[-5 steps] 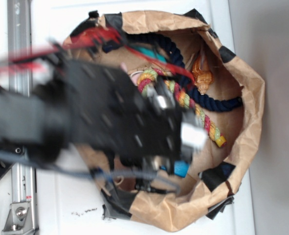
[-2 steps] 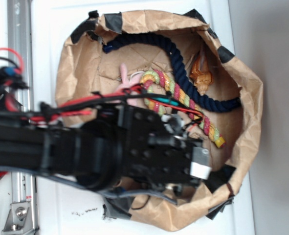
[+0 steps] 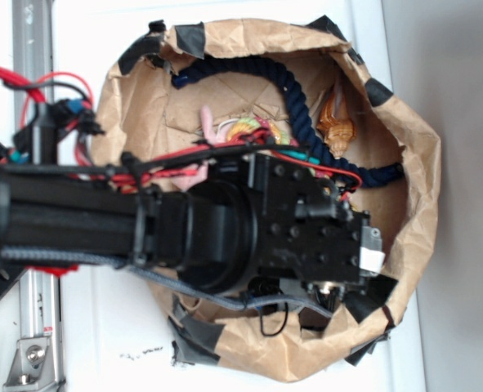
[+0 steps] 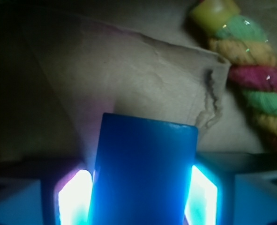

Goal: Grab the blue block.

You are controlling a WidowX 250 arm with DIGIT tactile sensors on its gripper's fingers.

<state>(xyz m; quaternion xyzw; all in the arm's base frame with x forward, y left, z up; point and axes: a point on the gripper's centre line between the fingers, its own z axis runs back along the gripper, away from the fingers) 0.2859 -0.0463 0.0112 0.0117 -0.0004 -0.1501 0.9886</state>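
**You:** Where is the blue block (image 4: 145, 173)?

**Me:** Look at your wrist view. It fills the lower middle, a flat bright blue slab standing between the two glowing fingers (image 4: 75, 197) of the gripper (image 4: 138, 199). Each finger sits at a side of the block, and the pincer is closing on it. In the exterior view you cannot see the block at all (the black arm covers that spot).

**You:** And what lies around the block?

**Me:** Behind the block is creased brown paper, the floor of the paper bag (image 3: 413, 163). Up and to the right of the block runs the multicoloured rope (image 4: 250, 79), its yellow, green and pink strands twisted together; it stays apart from the block.

**You:** What does the exterior view give me?

**Me:** The arm (image 3: 102, 229) reaches in from the left and its head sits low inside the bag, near the bag's lower right wall. Taking the bag as your landmark: the dark navy rope (image 3: 298, 106) curves through its upper half, a small orange object (image 3: 337, 122) lies beside that rope near the upper right wall, and a bit of the pink plush toy (image 3: 212, 131) shows in the middle, just above the arm. Black tape patches (image 3: 188, 34) dot the bag's rim
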